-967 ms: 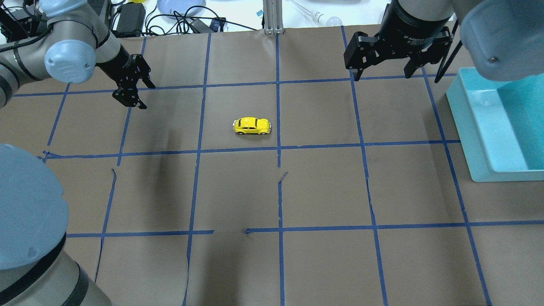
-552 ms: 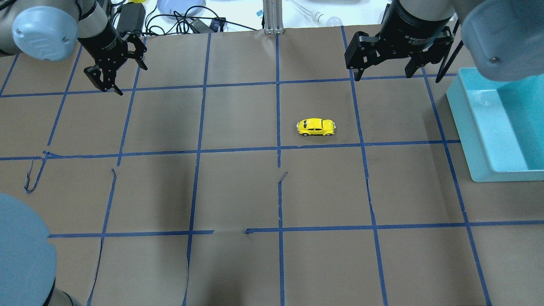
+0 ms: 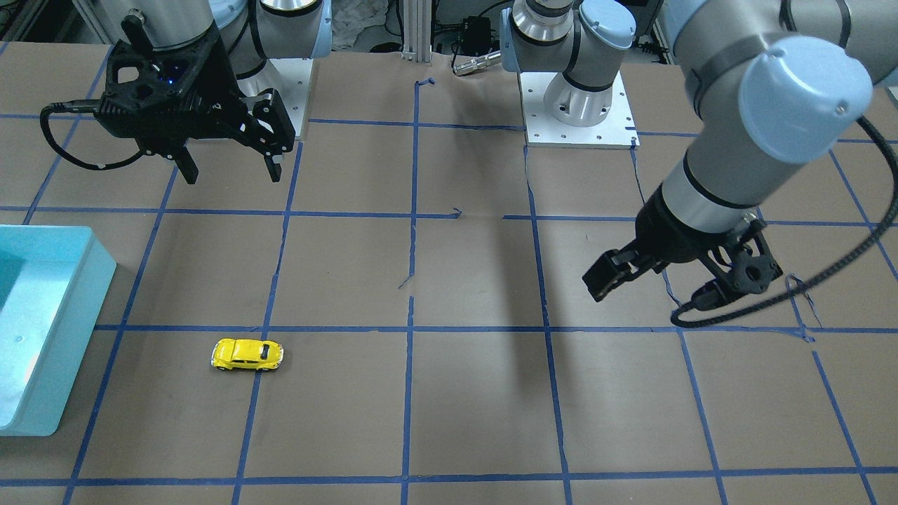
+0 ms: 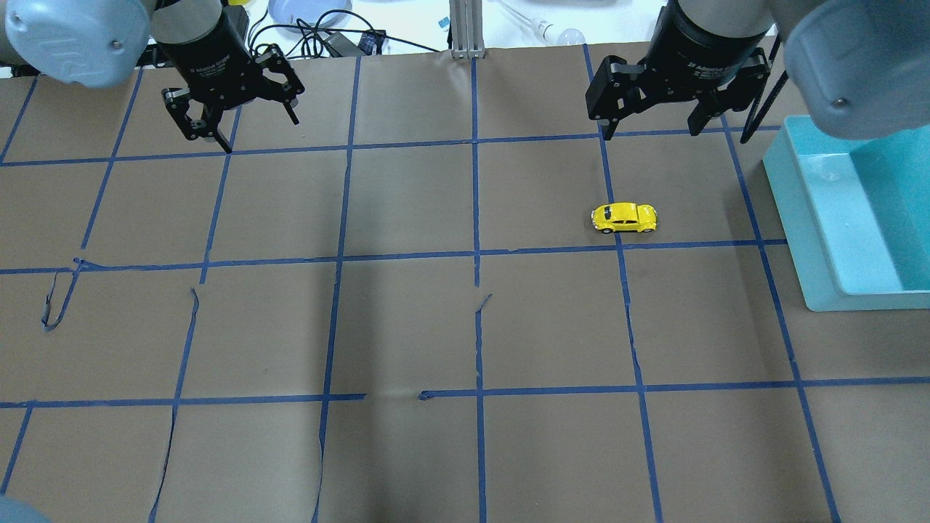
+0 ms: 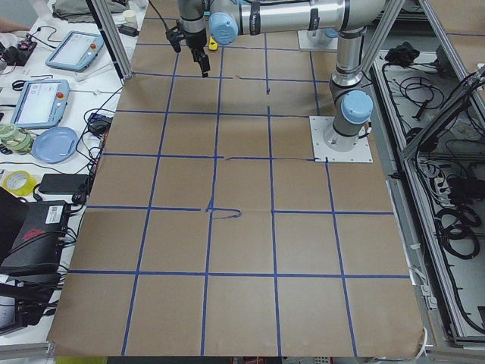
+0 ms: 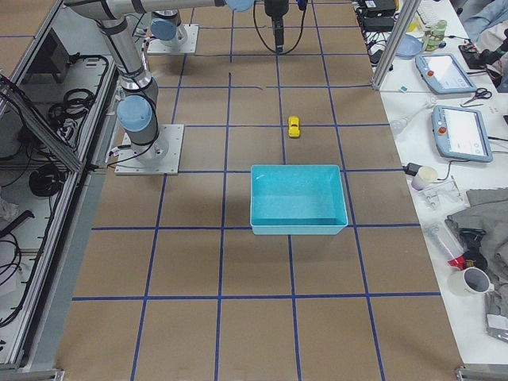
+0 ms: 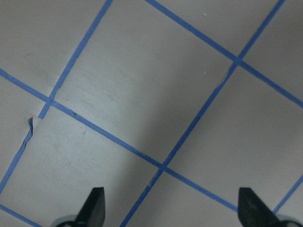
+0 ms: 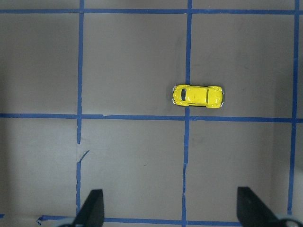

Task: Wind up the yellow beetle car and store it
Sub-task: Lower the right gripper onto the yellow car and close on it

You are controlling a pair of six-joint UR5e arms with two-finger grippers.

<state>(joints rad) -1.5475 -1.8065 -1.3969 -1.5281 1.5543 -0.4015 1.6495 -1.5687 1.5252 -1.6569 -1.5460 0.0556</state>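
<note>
Left to right in the overhead view: the left arm's black two-finger gripper (image 4: 243, 125) has withdrawn to the far left edge of the brown paper-covered table with its blue tape grid (image 4: 407, 327), well apart from the work. Its jaws stand wide apart and hold nothing. The small bright yellow beetle car (image 4: 625, 218) has travelled, over the last second, from just left of the centre tape line to the right half. It now sits on its wheels across a lengthwise tape line and just beyond a crosswise one. No gripper touches it, so the run is judged to be its own, which suggests that winding is done and storing is what is left. The right arm's black two-finger gripper (image 4: 652, 125) has not shifted. It hangs above the table just beyond the car, jaws wide apart and holding nothing. The teal plastic bin (image 4: 795, 218) lies further right, near the car but apart from it. The right wrist view shows the car squarely ahead of the spread fingertips. The left wrist view shows only paper and tape. Only the right exterior view shows the whole bin, with no car inside it.
</note>
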